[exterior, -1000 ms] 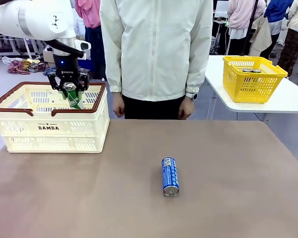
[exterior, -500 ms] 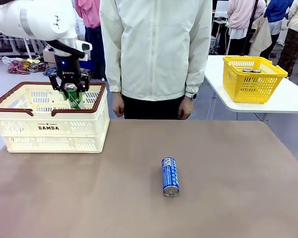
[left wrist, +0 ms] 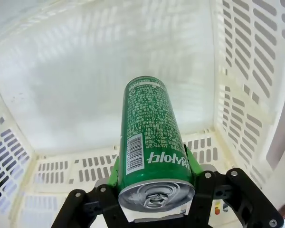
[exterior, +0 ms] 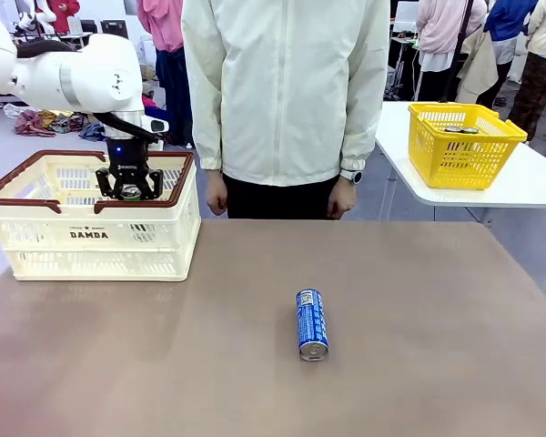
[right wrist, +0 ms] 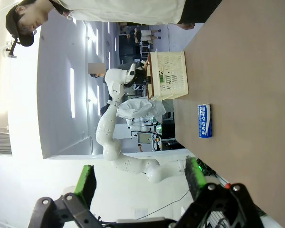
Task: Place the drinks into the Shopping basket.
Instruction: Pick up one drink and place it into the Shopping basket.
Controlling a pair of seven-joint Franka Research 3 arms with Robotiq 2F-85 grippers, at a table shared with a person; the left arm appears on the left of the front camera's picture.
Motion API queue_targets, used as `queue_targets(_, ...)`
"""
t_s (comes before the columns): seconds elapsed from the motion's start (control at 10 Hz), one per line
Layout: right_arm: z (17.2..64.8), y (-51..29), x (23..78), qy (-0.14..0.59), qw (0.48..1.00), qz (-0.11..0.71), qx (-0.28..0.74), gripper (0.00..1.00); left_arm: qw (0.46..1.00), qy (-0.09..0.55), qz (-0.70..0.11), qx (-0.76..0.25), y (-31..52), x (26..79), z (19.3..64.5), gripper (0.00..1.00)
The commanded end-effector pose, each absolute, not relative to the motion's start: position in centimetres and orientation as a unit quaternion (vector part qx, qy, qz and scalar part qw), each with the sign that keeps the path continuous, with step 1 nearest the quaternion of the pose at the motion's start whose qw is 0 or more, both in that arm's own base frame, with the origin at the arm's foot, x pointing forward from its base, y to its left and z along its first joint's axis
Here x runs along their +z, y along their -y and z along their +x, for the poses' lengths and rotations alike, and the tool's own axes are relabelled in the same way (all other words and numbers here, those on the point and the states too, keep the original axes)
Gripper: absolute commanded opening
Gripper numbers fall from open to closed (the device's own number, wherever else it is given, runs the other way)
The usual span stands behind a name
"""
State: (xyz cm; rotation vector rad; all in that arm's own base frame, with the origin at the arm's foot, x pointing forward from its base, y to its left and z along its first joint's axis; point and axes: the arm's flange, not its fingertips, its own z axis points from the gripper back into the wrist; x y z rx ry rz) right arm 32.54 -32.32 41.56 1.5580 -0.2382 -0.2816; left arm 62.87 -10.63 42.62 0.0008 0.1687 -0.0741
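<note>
A green drink can (left wrist: pixel 152 142) hangs upright with my left gripper (left wrist: pixel 154 192) shut on it, green pads on both sides just below its silver top. It is down inside the cream Shopping basket (exterior: pixel 91 250), above the white floor (left wrist: pixel 85 80). From the front, my left gripper (exterior: pixel 127 185) is dipped below the brown rim and just the can's top (exterior: pixel 130 192) shows. A blue drink can (exterior: pixel 311 323) lies on its side mid-table, also seen as the blue can (right wrist: pixel 204 120). My right gripper (right wrist: pixel 142 180) is open, off the table, holding nothing.
A person in a white jacket (exterior: pixel 287 91) stands at the far edge, hands down. A small yellow basket (exterior: pixel 464 141) sits on a separate white table at the right. Brown tabletop (exterior: pixel 419 309) is bare around the blue can.
My left gripper has gone down with the green can, from above the rim to inside the basket. The blue can and the person have not moved.
</note>
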Motion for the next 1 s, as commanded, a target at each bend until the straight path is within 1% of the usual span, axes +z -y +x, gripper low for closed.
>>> queue_targets(0.0,32.4,32.5,41.9,0.102,0.699,0.697,-0.123,1.00,0.995,-0.085,-0.024,-0.039,10.0,43.3,63.1,0.00)
queue_targets(0.1,32.4,32.5,41.9,0.102,0.699,0.697,-0.123,1.00,0.995,-0.091,-0.026,-0.039,9.9,43.0,63.3,0.00)
queue_targets(0.2,32.4,32.5,41.9,0.102,0.699,0.697,-0.123,1.00,0.994,-0.092,-0.035,-0.048,10.0,42.9,63.5,0.26)
queue_targets(0.3,32.4,32.5,41.9,0.102,0.699,0.697,-0.123,1.00,0.994,-0.094,-0.035,-0.048,10.1,42.9,63.6,0.83)
queue_targets(0.4,32.4,32.5,41.9,0.102,0.699,0.697,-0.123,1.00,0.994,-0.087,-0.033,-0.048,10.2,42.9,63.5,1.00)
queue_targets(0.7,32.4,32.5,41.9,0.102,0.699,0.697,-0.123,1.00,0.996,-0.066,-0.035,-0.051,10.1,43.6,63.1,1.00)
queue_targets(0.8,32.4,32.5,41.9,0.102,0.699,0.697,-0.123,1.00,0.996,-0.055,-0.039,-0.054,10.0,44.1,62.7,1.00)
queue_targets(0.9,32.4,32.5,41.9,0.102,0.699,0.697,-0.123,1.00,0.996,-0.030,-0.051,-0.059,9.6,45.3,61.9,1.00)
